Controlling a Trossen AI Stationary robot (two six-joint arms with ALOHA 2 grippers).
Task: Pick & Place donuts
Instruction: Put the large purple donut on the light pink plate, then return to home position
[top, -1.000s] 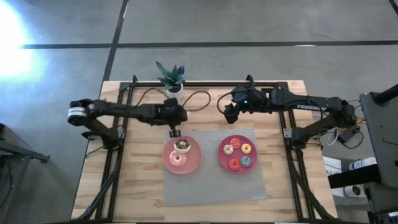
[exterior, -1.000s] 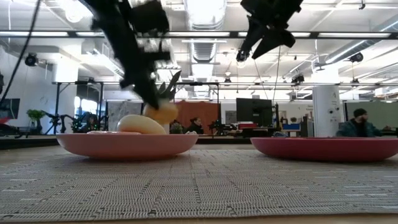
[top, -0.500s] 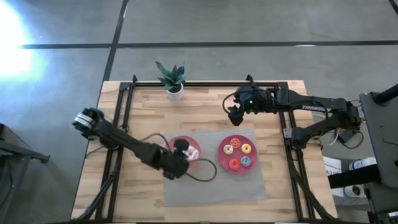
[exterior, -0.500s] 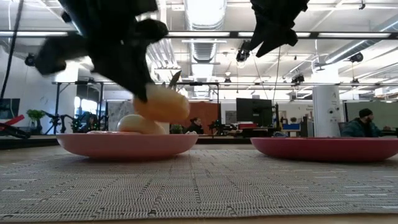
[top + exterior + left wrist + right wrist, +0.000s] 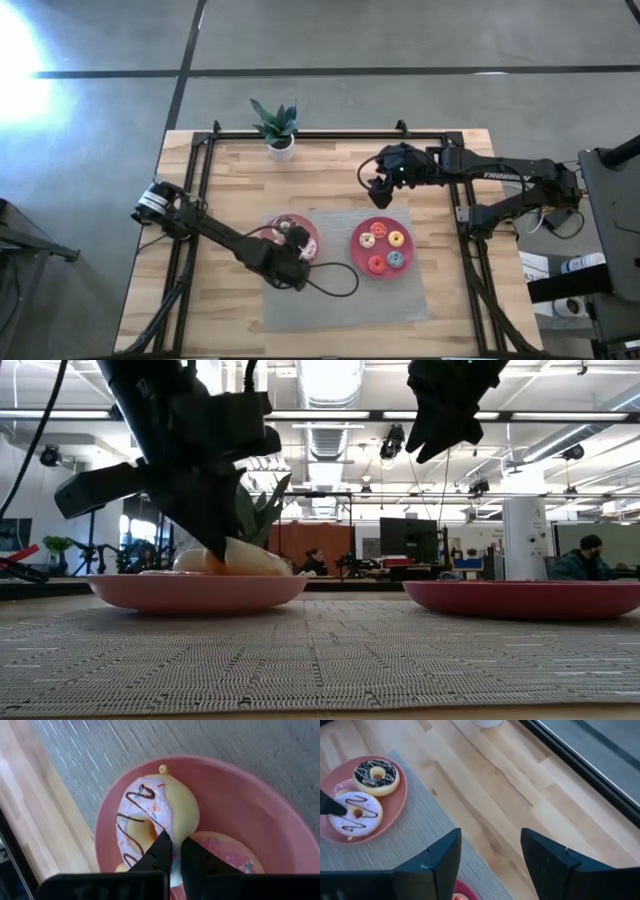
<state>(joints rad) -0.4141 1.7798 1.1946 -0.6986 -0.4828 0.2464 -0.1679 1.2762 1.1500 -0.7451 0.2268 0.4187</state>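
The left pink plate (image 5: 310,232) carries three larger donuts: a chocolate one (image 5: 376,774), a pink one (image 5: 227,854) and a white-pink one with brown drizzle (image 5: 150,815). My left gripper (image 5: 176,857) is over the plate's near side (image 5: 290,258) and shut on the drizzled donut. The right pink plate (image 5: 380,247) holds five tiny donuts, among them red (image 5: 376,264), orange (image 5: 396,239) and bluish (image 5: 395,259). My right gripper (image 5: 375,190) hangs open above bare wood beyond that plate (image 5: 492,860). My left gripper pinches the drizzled donut's rim (image 5: 176,827) between its two fingers, which slant down from the table's near side. The donut lies tilted in the plate, leaning on the pink donut beside it.
A grey woven mat (image 5: 340,300) lies under both plates. A potted plant (image 5: 277,125) stands at the table's far edge. A black cable (image 5: 335,282) loops over the mat near my left gripper. Black frame rails (image 5: 190,200) run along the table's sides.
My left arm swung from the left plate's far edge around to its near side. It held the drizzled donut lifted clear of the plate half a second ago, and the donut is now down in the plate. My right gripper drifted slightly right.
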